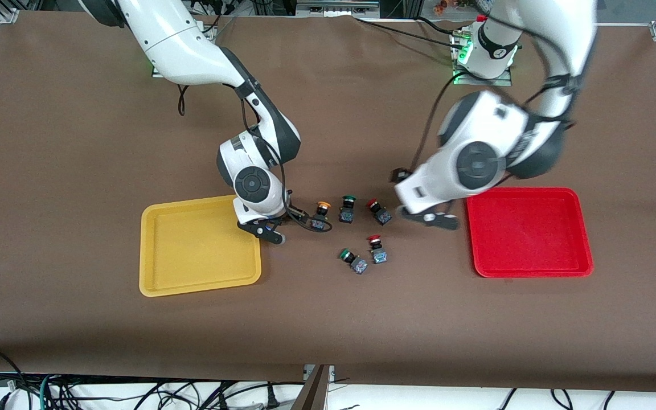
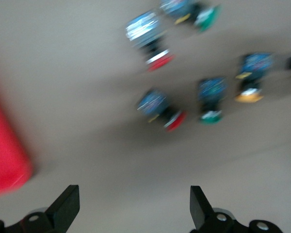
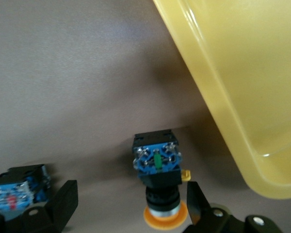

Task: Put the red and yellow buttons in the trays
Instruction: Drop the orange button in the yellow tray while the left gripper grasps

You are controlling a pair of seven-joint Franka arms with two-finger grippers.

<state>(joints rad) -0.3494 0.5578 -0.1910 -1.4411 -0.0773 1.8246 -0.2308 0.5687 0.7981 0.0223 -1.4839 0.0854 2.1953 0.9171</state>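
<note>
Brown cloth (image 1: 77, 142); glossy round-cornered yellow tray (image 1: 200, 285).

The yellow tray (image 1: 191, 285) lies toward the right arm's end, bare inside; the red tray (image 1: 533, 265) toward the left arm's end, also bare; between them, two yellow buttons lie tipped on the cloth; two red buttons (image 1: 380, 212) (image 1: 377, 249) lie nearby, apart.

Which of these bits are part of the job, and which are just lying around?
Job: yellow buttons, one between the open right pincer; red buttons; yellow tray; red tray; left pincer, open, over the table beside the red tray.
Lying about: green buttons.
</note>
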